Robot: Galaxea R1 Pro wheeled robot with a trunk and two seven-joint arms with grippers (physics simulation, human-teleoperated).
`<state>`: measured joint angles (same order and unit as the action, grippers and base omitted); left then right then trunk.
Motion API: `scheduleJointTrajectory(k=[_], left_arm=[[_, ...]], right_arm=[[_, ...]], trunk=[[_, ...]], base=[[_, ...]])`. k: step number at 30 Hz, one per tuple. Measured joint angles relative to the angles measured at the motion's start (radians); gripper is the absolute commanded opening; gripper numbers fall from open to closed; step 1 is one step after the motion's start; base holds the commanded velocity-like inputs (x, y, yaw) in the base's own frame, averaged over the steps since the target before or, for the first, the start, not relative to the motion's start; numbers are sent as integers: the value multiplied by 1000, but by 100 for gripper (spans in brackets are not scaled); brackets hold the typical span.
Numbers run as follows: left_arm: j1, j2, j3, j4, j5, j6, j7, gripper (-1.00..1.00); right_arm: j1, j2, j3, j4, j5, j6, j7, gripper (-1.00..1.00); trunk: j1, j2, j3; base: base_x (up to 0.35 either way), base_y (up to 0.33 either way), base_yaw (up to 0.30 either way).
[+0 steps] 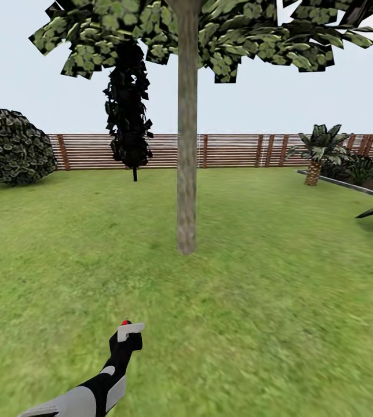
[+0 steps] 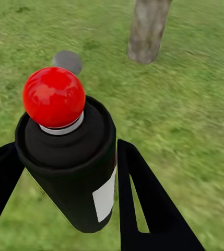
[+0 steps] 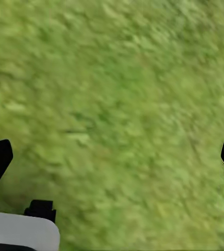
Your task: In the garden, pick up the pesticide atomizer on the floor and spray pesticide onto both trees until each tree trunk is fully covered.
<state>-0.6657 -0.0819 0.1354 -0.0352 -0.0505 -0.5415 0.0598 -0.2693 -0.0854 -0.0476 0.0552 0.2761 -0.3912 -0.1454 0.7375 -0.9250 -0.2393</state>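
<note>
The pesticide atomizer (image 1: 130,332), a small black bottle with a grey head and red tip, is held low over the lawn, with my left gripper (image 1: 125,343) shut on it. In the left wrist view the atomizer (image 2: 70,162) sits between the two black fingers (image 2: 143,198), red tip toward the tree trunk (image 2: 148,29). One of the trees stands straight ahead; its grey-brown tree trunk (image 1: 186,174) rises from the grass a few arm lengths beyond the atomizer. No pesticide is visible on the bark. My right gripper (image 3: 114,157) is open over bare grass.
A dark conifer (image 1: 128,116) stands behind and left of the trunk. A round bush (image 1: 13,147) is at far left, and a wooden slat fence (image 1: 227,150) runs along the back. A palm-like plant (image 1: 317,150) and a raised bed edge (image 1: 348,185) lie at the right.
</note>
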Motion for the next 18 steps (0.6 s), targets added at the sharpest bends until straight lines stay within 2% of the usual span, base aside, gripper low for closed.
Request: scheduleJointTrajectory(k=[10, 18], left_arm=[[0, 0, 0, 0, 0, 0, 0, -100], [0, 0, 0, 0, 0, -1, 0, -100]], right_arm=[[0, 1, 0, 0, 0, 0, 1, 100], [0, 0, 0, 0, 0, 0, 1, 100]], trunk=[[0, 0, 0], [0, 0, 0]], base=[[336, 0, 0], [71, 0, 0]])
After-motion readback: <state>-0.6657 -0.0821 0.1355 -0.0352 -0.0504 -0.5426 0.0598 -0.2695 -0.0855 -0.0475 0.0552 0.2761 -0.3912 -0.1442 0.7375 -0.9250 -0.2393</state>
